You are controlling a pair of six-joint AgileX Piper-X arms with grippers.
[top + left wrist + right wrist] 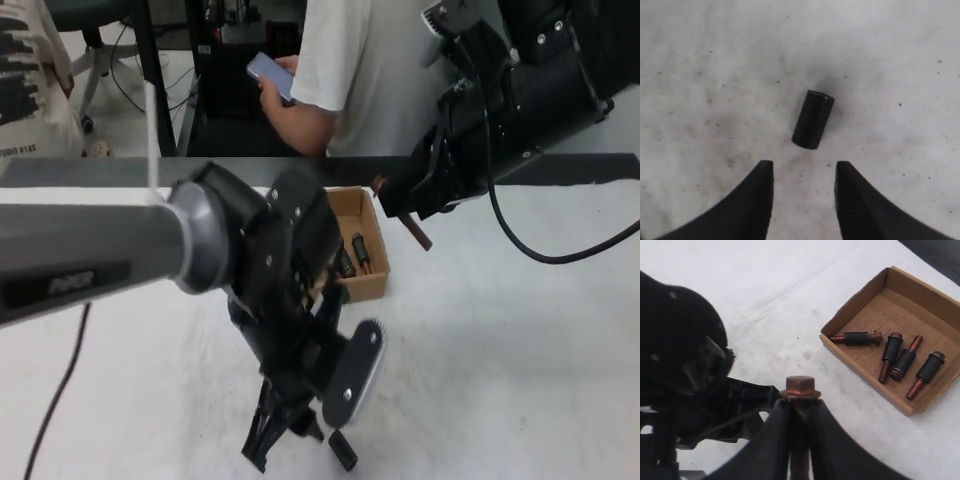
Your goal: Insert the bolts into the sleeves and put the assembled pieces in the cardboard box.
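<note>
A black sleeve (813, 119) lies on its side on the white bench, just ahead of my left gripper (804, 175), which is open and low over it. In the high view that sleeve (342, 449) lies near the front edge beside the left gripper (290, 430). My right gripper (799, 412) is shut on a copper bolt (799, 388), head outward, held in the air. From the high view the bolt (414, 231) sticks out below the right arm, right of the cardboard box (377, 285). The box (856, 357) holds several assembled bolt-and-sleeve pieces (903, 360).
The left arm's black body (680, 365) stands between the right gripper and the sleeve. A black cable (560, 255) loops on the bench at the right. Behind the bench stands a person in a white shirt (370, 60) with a phone.
</note>
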